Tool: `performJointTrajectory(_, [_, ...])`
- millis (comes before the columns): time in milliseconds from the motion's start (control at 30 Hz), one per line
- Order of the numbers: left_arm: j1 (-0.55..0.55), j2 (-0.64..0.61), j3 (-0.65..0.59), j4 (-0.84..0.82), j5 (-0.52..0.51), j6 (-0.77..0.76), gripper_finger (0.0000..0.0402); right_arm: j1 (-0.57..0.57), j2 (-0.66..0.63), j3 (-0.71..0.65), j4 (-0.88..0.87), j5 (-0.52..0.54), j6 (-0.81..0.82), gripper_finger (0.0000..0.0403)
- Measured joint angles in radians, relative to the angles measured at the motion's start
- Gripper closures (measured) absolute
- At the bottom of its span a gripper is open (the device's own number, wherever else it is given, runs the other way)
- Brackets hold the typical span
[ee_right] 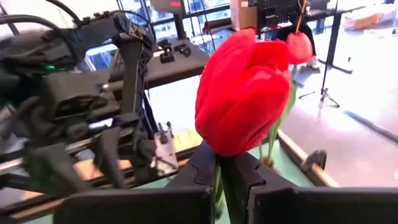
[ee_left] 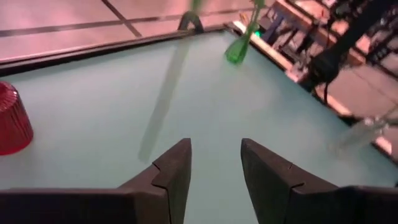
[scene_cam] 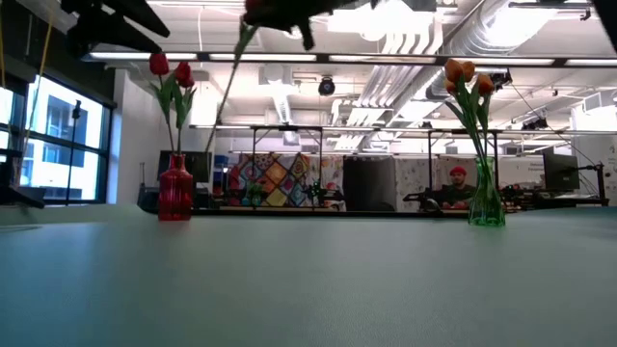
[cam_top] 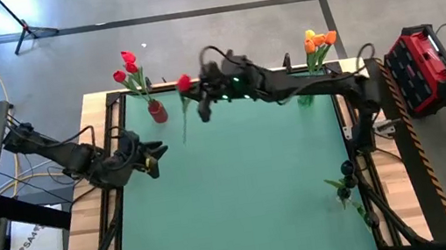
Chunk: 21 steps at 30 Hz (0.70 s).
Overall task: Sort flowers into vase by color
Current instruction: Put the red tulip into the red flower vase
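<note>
My right gripper [cam_top: 200, 93] hangs high over the table's far left part, shut on a red tulip [ee_right: 245, 93]. The tulip's head [cam_top: 184, 83] lies just right of the red vase [cam_top: 156, 111]. This vase stands on the table and has red tulips [cam_top: 128, 68] stuck in it. A green glass vase [cam_top: 306, 97] at the far right holds orange and yellow tulips [cam_top: 317, 40]. My left gripper [ee_left: 214, 168] is open and empty above the table's left edge, its fingers pointing right. More flowers [cam_top: 345, 186] lie by the near right edge. My right gripper pinches the red tulip's stem [ee_right: 217, 183] between its two fingers, just below the head. The head sticks out past the fingertips. The tulip is lifted clear of the table, and its long stem [scene_cam: 229, 82] hangs slanting below the gripper.
The green mat's middle [cam_top: 251, 192] is bare. A wooden frame with black rails [cam_top: 121, 211] borders the table. A red toolbox [cam_top: 427, 68] sits beyond the right edge. In the low view a person [scene_cam: 456, 183] sits in the room behind the table.
</note>
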Motion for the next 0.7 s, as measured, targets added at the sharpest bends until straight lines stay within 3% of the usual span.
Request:
performJointTrajectory(167, [-0.064, -0.003, -0.014, -0.055, -0.033, -0.055, 0.0281, -0.017, 0.165, 0.316, -0.135, -0.003, -0.083, 0.0403])
performJointTrajectory(367, [-0.168, -0.003, -0.109, -0.091, -0.087, -0.247, 0.0282, -0.04, 0.329, 0.629, -0.215, 0.009, -0.162, 0.0403])
performJointTrajectory(533, [-0.243, -0.001, -0.178, -0.069, -0.098, -0.389, 0.0282, -0.063, 0.335, 0.56, -0.079, 0.018, -0.193, 0.0403])
performJointTrajectory(700, [-0.264, -0.001, -0.185, -0.065, -0.104, -0.418, 0.0282, -0.086, 0.337, 0.536, -0.056, 0.024, -0.259, 0.0403])
